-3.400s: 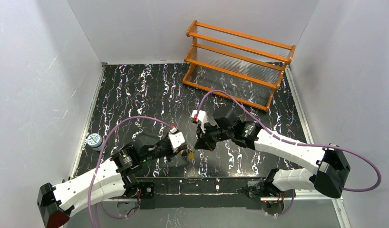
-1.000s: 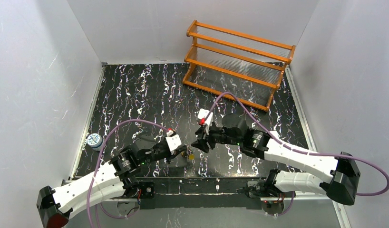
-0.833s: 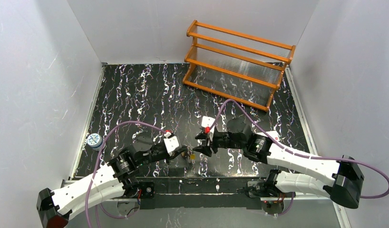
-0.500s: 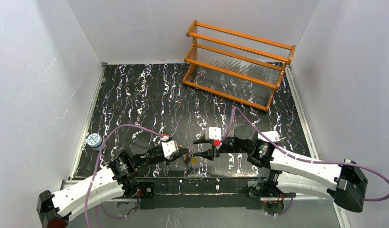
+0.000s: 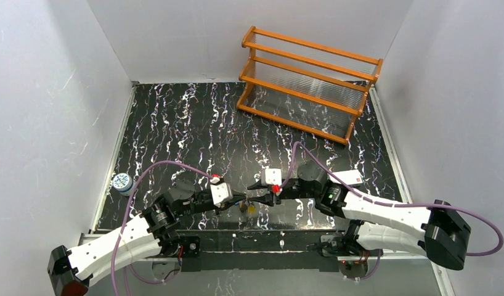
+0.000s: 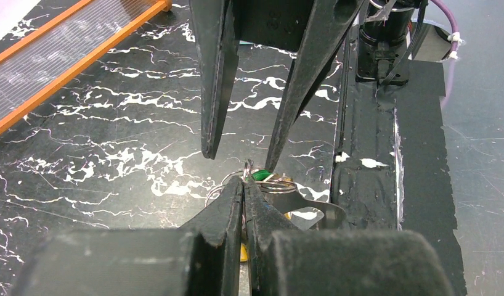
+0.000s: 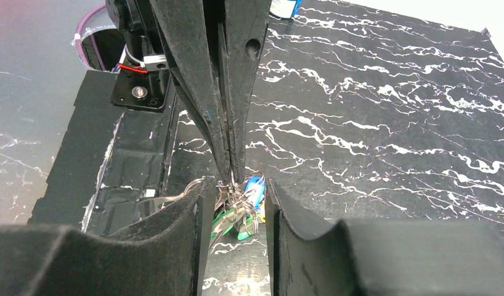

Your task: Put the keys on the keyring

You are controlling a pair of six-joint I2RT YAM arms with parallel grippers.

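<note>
At the counter's (image 5: 175,123) near edge, the left tool (image 6: 243,183) is clenched on the keyring (image 7: 186,188). The right tool (image 7: 237,185) straddles the keys (image 7: 240,211) with its jaws apart, and it should pinch one key head squarely.

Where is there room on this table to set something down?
Bare: the middle, between the can at left and the rack at back right. Crowded: front centre, where left gripper and right gripper meet at the keys and keyring.
</note>
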